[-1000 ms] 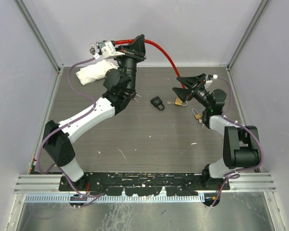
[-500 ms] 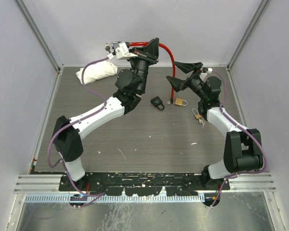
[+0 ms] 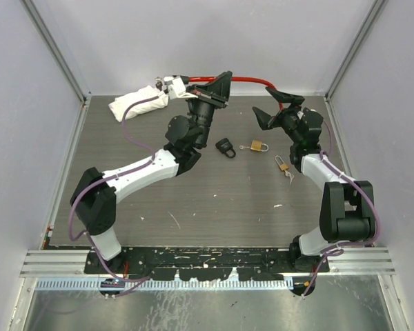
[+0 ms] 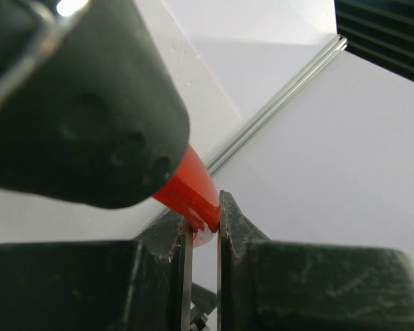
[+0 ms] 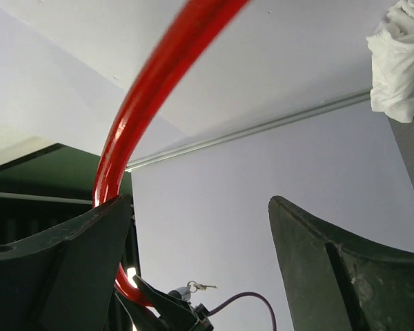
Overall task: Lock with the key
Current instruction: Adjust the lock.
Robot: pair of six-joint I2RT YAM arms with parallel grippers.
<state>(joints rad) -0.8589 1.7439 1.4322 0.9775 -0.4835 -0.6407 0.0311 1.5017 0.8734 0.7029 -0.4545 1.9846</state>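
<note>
A red cable lock (image 3: 245, 80) hangs in the air over the back of the table. My left gripper (image 3: 219, 84) is shut on it; the left wrist view shows the red cable (image 4: 190, 186) pinched between the two pads. A small key on a ring (image 5: 201, 285) dangles near that gripper in the right wrist view. My right gripper (image 3: 277, 108) is raised and open at the cable's far end. In its own view the red cable (image 5: 134, 110) runs down along the left finger (image 5: 69, 262), and the gap between the fingers holds nothing.
On the table lie a black padlock (image 3: 225, 147), a brass padlock (image 3: 259, 145) with a key in it, and a smaller padlock (image 3: 281, 164) with keys. A white cloth (image 3: 134, 102) sits at the back left. Walls enclose three sides.
My left arm has swung right, carrying the red cable toward the middle. My right gripper has risen a little and turned up to the cable's far end.
</note>
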